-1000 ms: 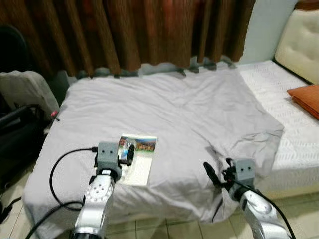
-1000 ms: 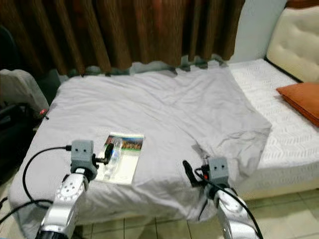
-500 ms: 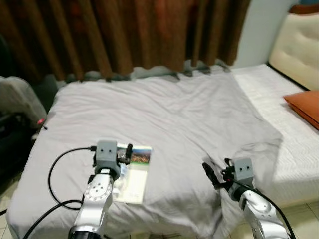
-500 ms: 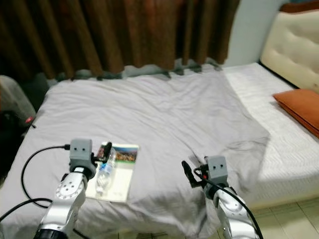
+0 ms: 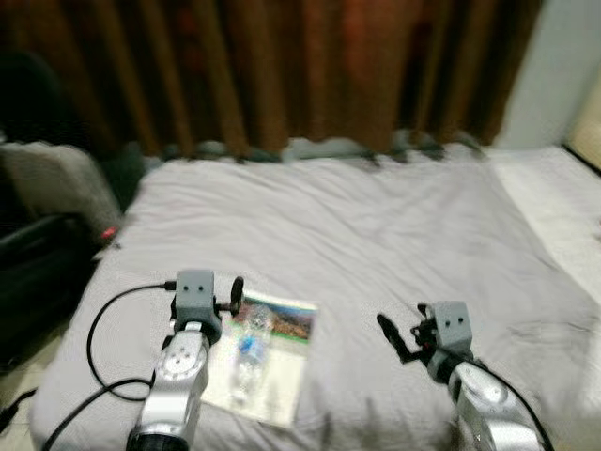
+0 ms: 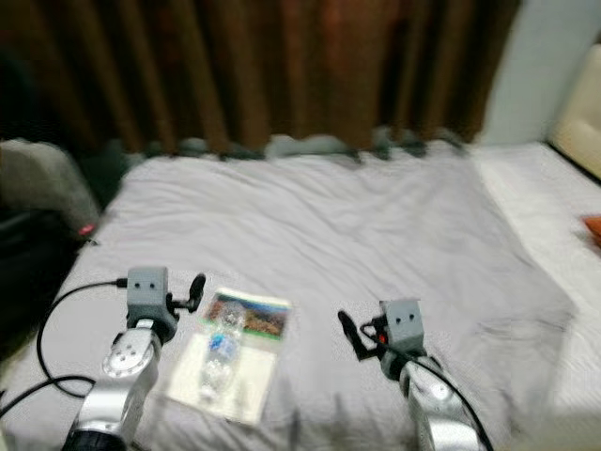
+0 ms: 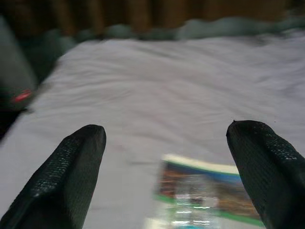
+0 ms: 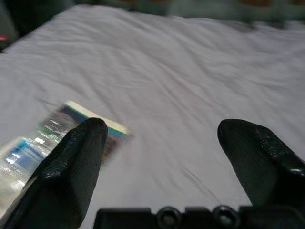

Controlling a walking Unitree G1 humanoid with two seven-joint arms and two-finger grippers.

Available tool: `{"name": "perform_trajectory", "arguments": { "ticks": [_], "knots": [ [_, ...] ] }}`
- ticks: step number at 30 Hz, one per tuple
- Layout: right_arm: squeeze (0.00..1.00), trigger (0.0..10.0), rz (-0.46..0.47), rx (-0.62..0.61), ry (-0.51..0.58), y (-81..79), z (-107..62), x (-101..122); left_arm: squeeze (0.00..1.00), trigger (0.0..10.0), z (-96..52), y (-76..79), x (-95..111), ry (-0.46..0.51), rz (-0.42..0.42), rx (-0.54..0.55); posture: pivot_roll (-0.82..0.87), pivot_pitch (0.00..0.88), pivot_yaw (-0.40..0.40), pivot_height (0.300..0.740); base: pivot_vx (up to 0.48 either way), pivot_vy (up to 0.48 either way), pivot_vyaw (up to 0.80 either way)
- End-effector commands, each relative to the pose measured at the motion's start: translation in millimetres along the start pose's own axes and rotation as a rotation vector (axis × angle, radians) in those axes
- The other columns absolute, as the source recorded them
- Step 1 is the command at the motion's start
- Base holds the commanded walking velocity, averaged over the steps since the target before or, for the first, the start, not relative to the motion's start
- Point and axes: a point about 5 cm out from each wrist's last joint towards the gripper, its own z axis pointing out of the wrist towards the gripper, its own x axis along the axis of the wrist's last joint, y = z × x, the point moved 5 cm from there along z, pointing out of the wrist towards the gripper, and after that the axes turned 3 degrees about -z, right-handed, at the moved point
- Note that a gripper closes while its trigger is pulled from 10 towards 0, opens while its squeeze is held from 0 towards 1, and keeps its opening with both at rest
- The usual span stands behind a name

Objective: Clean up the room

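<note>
you're looking down at a bed point(image 5: 376, 235) covered by a wrinkled grey sheet point(image 6: 347, 235), with dark brown curtains point(image 5: 282, 66) hanging behind it. the head views are somewhat blurred.

a clear plastic bottle point(image 5: 248, 355) lies on top of a booklet point(image 5: 268, 371) with a colourful cover, near the front edge of the bed on your left side. in the left wrist view the bottle point(image 7: 190, 202) and booklet point(image 7: 205, 191) sit low between the two black fingers point(image 7: 66, 176).

your left end effector point(image 5: 235, 293) hangs just beside the bottle and above the booklet's near corner, its fingers spread wide apart and holding nothing. your right end effector point(image 5: 399, 338) is raised over the bare sheet, well apart from the booklet, and its fingers point(image 8: 71, 167) are also spread with nothing between them; the booklet point(image 8: 71, 126) shows off to one side in that wrist view.

a black cable point(image 5: 103, 329) loops from the left wrist across the sheet. at the left of the bed stands something dark point(image 5: 38, 282) with a grey cloth point(image 5: 56, 183) draped over it. a strip of white mattress point(image 6: 545, 178) shows at the far right.
</note>
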Motion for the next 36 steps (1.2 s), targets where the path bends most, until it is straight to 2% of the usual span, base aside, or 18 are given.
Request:
{"name": "perform_trajectory", "arguments": {
  "ticks": [1,7,9,10,11,13,14,15,16,17,20,21,23,24,25,27,29,36],
  "knots": [
    [0.00,10.0,-0.008,0.008,-0.036,-3.2,-1.5,-8.0,0.00,10.0,6.2,2.0,-3.7,-0.039,0.011,-0.027,-0.03,0.030,0.020,0.740,0.000,0.000,0.00],
    [0.00,10.0,0.008,-0.012,-0.031,-2.5,-5.9,-8.9,0.00,10.0,24.3,15.0,-14.4,-0.130,0.046,-0.133,-0.04,0.085,0.014,0.740,0.000,0.000,0.00],
    [0.00,10.0,-0.006,-0.005,-0.037,-8.6,-15.4,-11.7,0.00,10.0,37.7,25.3,-16.1,-0.198,0.064,-0.168,-0.10,0.203,0.014,0.740,0.000,0.000,0.00],
    [0.00,10.0,-0.006,-0.005,-0.037,-8.6,-15.4,-11.7,0.00,10.0,37.7,25.3,-16.1,-0.198,0.064,-0.168,-0.10,0.203,0.014,0.740,0.000,0.000,0.00],
    [0.00,10.0,-0.012,-0.001,-0.037,-12.7,-22.5,-11.3,0.00,10.0,41.5,28.1,-14.2,-0.215,0.070,-0.171,-0.12,0.263,0.010,0.740,0.000,0.000,0.00],
    [0.00,10.0,-0.040,0.004,-0.057,-20.0,-41.3,-16.5,0.00,10.0,48.0,24.3,-8.5,-0.228,0.063,-0.120,-0.18,0.379,0.012,0.740,0.000,0.000,0.00],
    [0.00,10.0,-0.040,0.004,-0.057,-20.0,-41.3,-16.5,0.00,10.0,48.0,24.3,-8.5,-0.228,0.063,-0.120,-0.18,0.379,0.012,0.740,0.000,0.000,0.00],
    [0.00,10.0,-0.048,0.005,-0.061,-22.7,-49.3,-16.1,0.00,10.0,50.1,21.8,-5.5,-0.226,0.054,-0.098,-0.19,0.401,0.015,0.740,0.000,0.000,0.00],
    [0.00,10.0,-0.063,0.006,-0.058,-26.3,-60.2,-12.4,0.00,10.0,52.4,20.3,-1.2,-0.219,0.048,-0.083,-0.24,0.473,0.015,0.740,0.000,0.000,0.00],
    [0.00,10.0,-0.063,0.006,-0.058,-26.3,-60.2,-12.4,0.00,10.0,52.4,20.3,-1.2,-0.219,0.048,-0.083,-0.24,0.473,0.015,0.740,0.000,0.000,0.00],
    [0.00,10.0,-0.030,0.019,-0.005,-44.3,-83.8,5.6,0.00,10.0,58.1,23.5,11.3,-0.184,0.024,-0.068,-0.30,0.577,0.020,0.740,0.000,0.000,0.00],
    [0.00,10.0,-0.030,0.019,-0.005,-44.3,-83.8,5.6,0.00,10.0,58.1,23.5,11.3,-0.184,0.024,-0.068,-0.30,0.577,0.020,0.740,0.000,0.000,0.00],
    [0.00,10.0,-0.007,0.088,0.033,-70.5,-91.7,18.1,0.00,10.0,62.0,20.1,23.2,-0.147,0.027,-0.048,-0.35,0.658,0.022,0.740,0.000,0.000,0.00],
    [0.00,10.0,-0.007,0.088,0.033,-70.5,-91.7,18.1,0.00,10.0,62.0,20.1,23.2,-0.147,0.027,-0.048,-0.35,0.658,0.022,0.740,0.000,0.000,0.00],
    [0.00,10.0,-0.007,0.119,0.039,-80.5,-94.4,20.2,0.00,10.0,63.3,17.3,27.5,-0.131,0.045,-0.034,-0.36,0.665,0.020,0.740,0.000,0.000,0.00],
    [0.00,10.0,-0.017,0.137,0.037,-87.7,-96.2,19.1,0.00,10.0,63.8,11.6,30.3,-0.118,0.045,-0.007,-0.35,0.686,0.027,0.740,0.000,0.000,0.00],
    [0.00,10.0,-0.005,0.113,0.024,-91.4,-98.1,17.9,0.00,10.0,62.3,5.1,26.6,-0.119,0.012,0.025,-0.34,0.703,0.036,0.740,0.000,0.000,0.00],
    [0.00,10.0,0.012,0.103,-0.001,-96.6,-104.0,20.5,0.00,10.0,57.9,23.0,10.4,-0.165,-0.032,-0.023,-0.35,0.709,0.034,0.740,0.000,0.000,0.00]
  ]
}}
